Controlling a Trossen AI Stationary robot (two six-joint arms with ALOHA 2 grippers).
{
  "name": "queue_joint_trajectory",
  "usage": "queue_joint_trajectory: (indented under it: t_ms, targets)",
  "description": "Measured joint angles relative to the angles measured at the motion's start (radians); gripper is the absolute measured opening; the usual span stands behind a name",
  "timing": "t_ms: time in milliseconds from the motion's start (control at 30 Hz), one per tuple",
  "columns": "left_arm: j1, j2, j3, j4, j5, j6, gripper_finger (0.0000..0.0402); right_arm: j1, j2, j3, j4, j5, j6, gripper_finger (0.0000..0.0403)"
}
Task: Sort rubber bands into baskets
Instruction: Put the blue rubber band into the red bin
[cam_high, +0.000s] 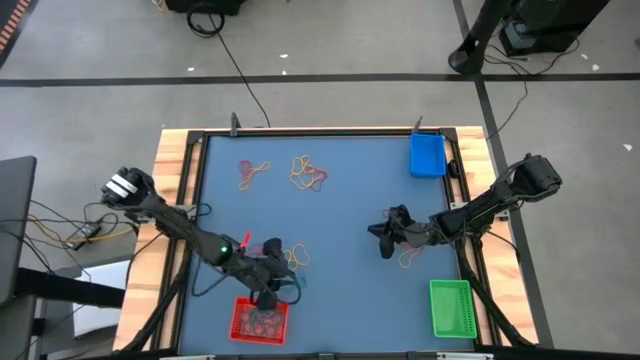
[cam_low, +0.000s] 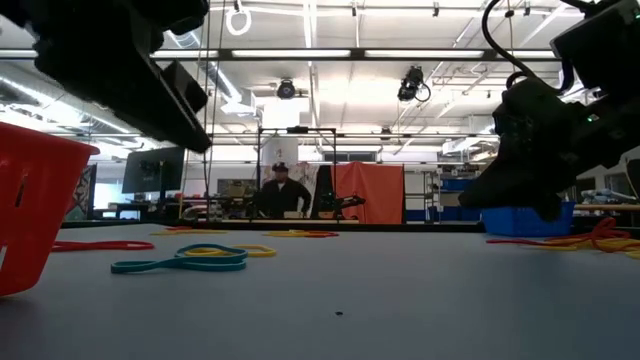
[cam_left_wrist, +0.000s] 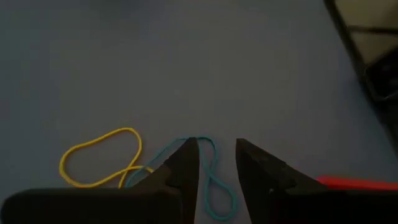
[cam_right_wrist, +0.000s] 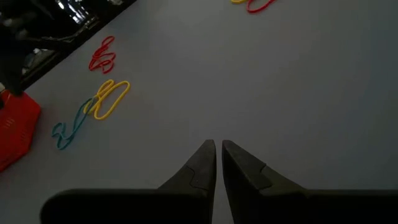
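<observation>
The left gripper (cam_left_wrist: 216, 163), fingers parted, hovers beside the red slatted plastic basket (cam_high: 259, 320) over a thin teal rubber band (cam_left_wrist: 214, 180), apparently lining up a pickup, while the right gripper (cam_right_wrist: 217, 154) waits nearly closed and empty.

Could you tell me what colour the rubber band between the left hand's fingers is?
Teal; the rubber band shows best in the left wrist view, beside a yellow one.

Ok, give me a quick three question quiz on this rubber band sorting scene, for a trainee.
1. True or false: the red basket already holds rubber bands.
2. Which basket sits in the far right corner: A red, B blue, C green?
3. What colour is the band lying between the left gripper jaws?

Key:
1. True.
2. B, the blue basket; the green basket is near right.
3. Teal: the teal band, beside a yellow band.
</observation>
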Motion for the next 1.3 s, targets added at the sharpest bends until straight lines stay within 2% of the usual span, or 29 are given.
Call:
queue_joint_trajectory:
  t_ms: [333, 467, 767, 1033, 1300]
  targets:
    - [0.079, 0.15, 0.0, 0.068, 0.094, 0.083, 0.011, -0.003, 0.0, 0.0, -0.024, -0.006, -0.004, 0.0041]
    - [0.102, 0.18, 0.0, 0.074, 0.135, 0.111, 0.011, -0.003, 0.0, 0.0, -0.026, -0.008, -0.007, 0.0041]
    - [0.101, 0.201, 0.002, 0.053, 0.145, 0.243, 0.0106, 0.001, 0.0, 0.0, -0.025, -0.017, -0.007, 0.0041]
    - [0.1, 0.202, 0.002, 0.056, 0.148, 0.245, 0.0074, 0.001, 0.0, 0.0, -0.026, -0.017, -0.009, 0.0041]
    - [0.1, 0.202, 0.002, 0.055, 0.148, 0.245, 0.0014, 0.001, 0.0, 0.0, -0.026, -0.017, -0.008, 0.0041]
